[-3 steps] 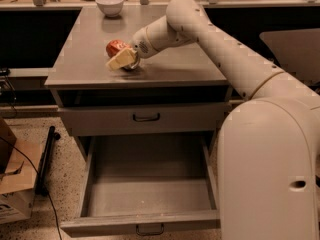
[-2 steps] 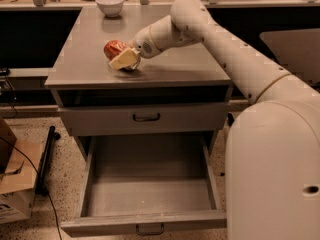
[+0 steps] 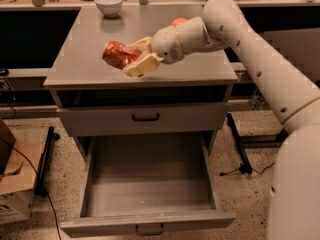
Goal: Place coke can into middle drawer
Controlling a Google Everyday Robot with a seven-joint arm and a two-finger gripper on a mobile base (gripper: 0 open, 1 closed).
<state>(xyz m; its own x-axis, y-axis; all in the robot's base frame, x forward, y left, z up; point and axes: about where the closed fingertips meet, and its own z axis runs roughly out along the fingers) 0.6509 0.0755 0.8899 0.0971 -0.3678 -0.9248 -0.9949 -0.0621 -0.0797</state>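
Note:
My gripper (image 3: pixel 137 57) is shut on the red coke can (image 3: pixel 118 54) and holds it lying sideways a little above the front part of the grey tabletop (image 3: pixel 90 44). The can sticks out to the left of the cream fingers (image 3: pixel 142 65). The middle drawer (image 3: pixel 150 184) stands pulled out below, its flat grey tray empty, with a small dark handle at its front edge (image 3: pixel 149 229). The upper drawer front (image 3: pixel 145 117) just under the tabletop is closed. An orange (image 3: pixel 178 21) peeks out behind my arm on the tabletop.
A white bowl (image 3: pixel 108 4) stands at the back of the tabletop. A cardboard box (image 3: pixel 12 184) sits on the floor at the left. Dark cables and a bar lie on the speckled floor on both sides of the cabinet. My white arm (image 3: pixel 260 59) fills the right side.
The gripper has lifted the coke can off the tabletop and carried it toward the table's front edge. The drawer stays open as before.

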